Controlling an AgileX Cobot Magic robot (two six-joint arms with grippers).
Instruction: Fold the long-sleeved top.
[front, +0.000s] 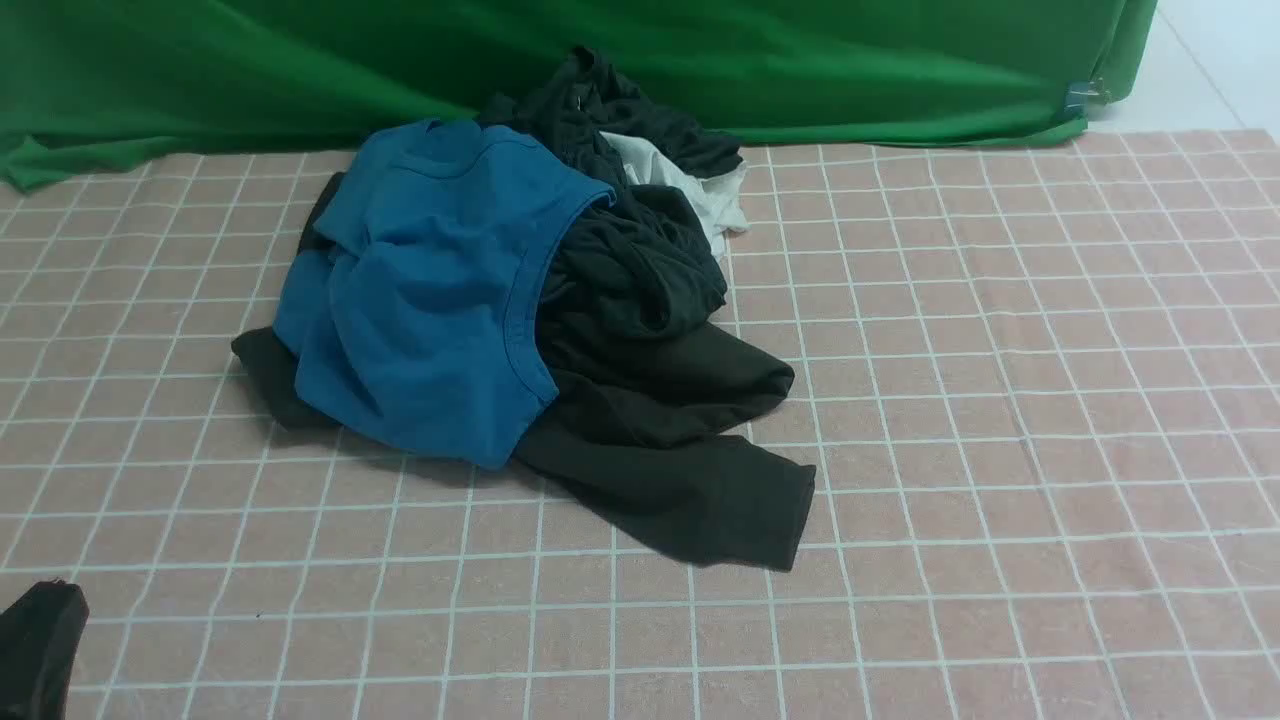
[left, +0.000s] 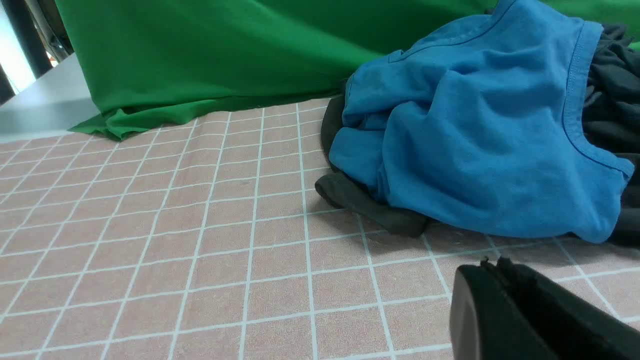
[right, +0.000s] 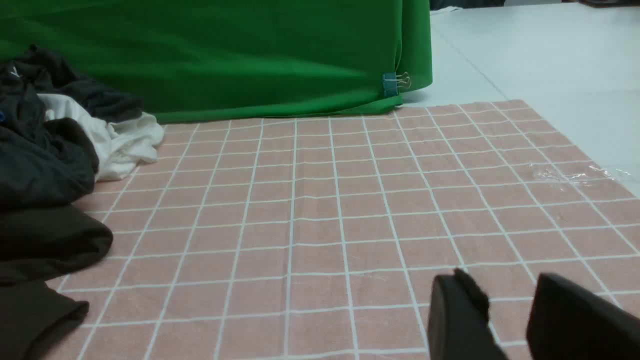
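My left gripper (left: 492, 263) sits shut and empty at the near left. One heap holds four garments: one bright blue cotton shirt (front: 430, 290) on top, one large black-brown knit long-sleeved top (front: 670, 460) beneath it, spilling towards me, one crumpled dark greenish-grey garment (front: 630, 260) and one white garment (front: 690, 190). My right gripper (right: 505, 287) stands partly open, empty. A pink white-gridded tablecloth (front: 1000, 400) lies below, with one green drape (front: 300, 70) behind.

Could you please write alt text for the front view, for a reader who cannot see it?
A blue shirt lies draped over the black-brown long-sleeved top in a crumpled heap on a pink checked cloth, green backdrop behind.
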